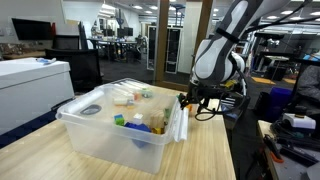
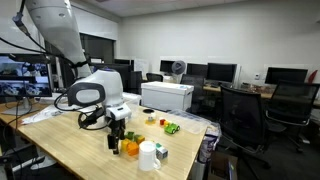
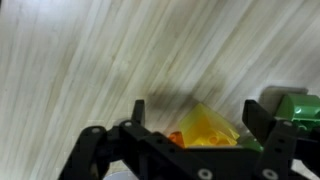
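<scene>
Gripper (image 3: 192,108): one, mine. Two dark fingers (image 3: 135,112) stand wide apart and hold nothing.

Below it, wrist view:
- One yellow piece (image 3: 208,125), lying on the pale wood grain in the gap between the fingers, nearer the right-hand one in that view. I cannot tell whether either finger touches it.
- One orange piece (image 3: 176,138), small, tucked against the yellow piece's edge.
- One green piece (image 3: 292,105), just beyond the finger on that side and partly hidden by it.

Exterior views:
- One wooden table (image 1: 210,150).
- One clear plastic bin (image 1: 110,140) on it, open at the top. It holds a scatter of small coloured bits, yellow, green and pale, too small to count surely.
- My gripper (image 1: 188,100) hangs low at the bin's end, fingers pointing down.
- One white cup (image 2: 148,156) stands near the table edge, close by my gripper (image 2: 115,140).
- One white box (image 2: 167,95) sits further back. Any lettering on it is too small to read.
</scene>
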`<move>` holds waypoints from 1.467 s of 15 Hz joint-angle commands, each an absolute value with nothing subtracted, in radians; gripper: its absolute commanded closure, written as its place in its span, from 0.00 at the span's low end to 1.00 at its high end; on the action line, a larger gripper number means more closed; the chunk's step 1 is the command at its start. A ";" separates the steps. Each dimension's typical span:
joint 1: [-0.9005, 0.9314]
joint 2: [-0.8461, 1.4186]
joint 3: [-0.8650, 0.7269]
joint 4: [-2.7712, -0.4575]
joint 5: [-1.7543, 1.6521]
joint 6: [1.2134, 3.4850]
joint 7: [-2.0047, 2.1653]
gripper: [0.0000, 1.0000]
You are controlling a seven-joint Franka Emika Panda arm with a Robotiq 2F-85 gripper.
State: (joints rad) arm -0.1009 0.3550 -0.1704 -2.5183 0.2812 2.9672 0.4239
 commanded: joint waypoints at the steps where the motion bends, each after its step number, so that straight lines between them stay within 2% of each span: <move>1: -0.107 0.340 -0.180 -2.492 0.317 2.906 0.442 0.00; 13: -0.100 0.398 -0.197 -2.453 0.313 2.899 0.466 0.00; 14: -0.101 0.397 -0.195 -2.451 0.315 2.897 0.464 0.20; 22: -0.106 0.382 -0.183 -2.443 0.317 2.911 0.449 0.75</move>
